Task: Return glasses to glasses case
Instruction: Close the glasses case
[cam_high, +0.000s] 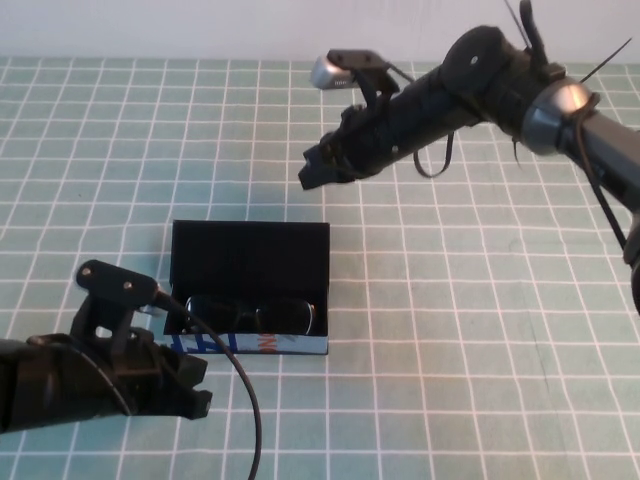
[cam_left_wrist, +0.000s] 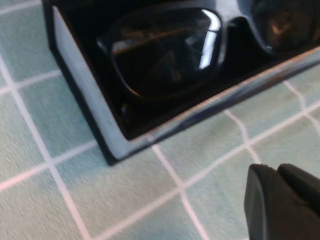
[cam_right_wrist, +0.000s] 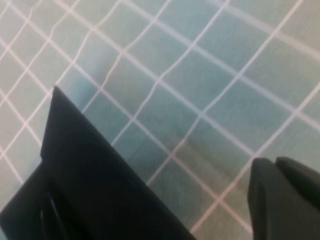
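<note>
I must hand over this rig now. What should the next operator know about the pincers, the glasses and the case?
Left pincer: shut, empty, low at the case's front left corner.
Right pincer: shut, empty, raised behind the case.
Glasses: inside the glasses case, lenses facing up.
Lid: open, standing up at the back.
Done: glasses are in the case.
Left: perhaps close the lid, then move both arms away.

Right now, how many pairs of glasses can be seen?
1. The glasses lie inside the open glasses case, between left gripper nearby and right gripper beyond it.
</note>
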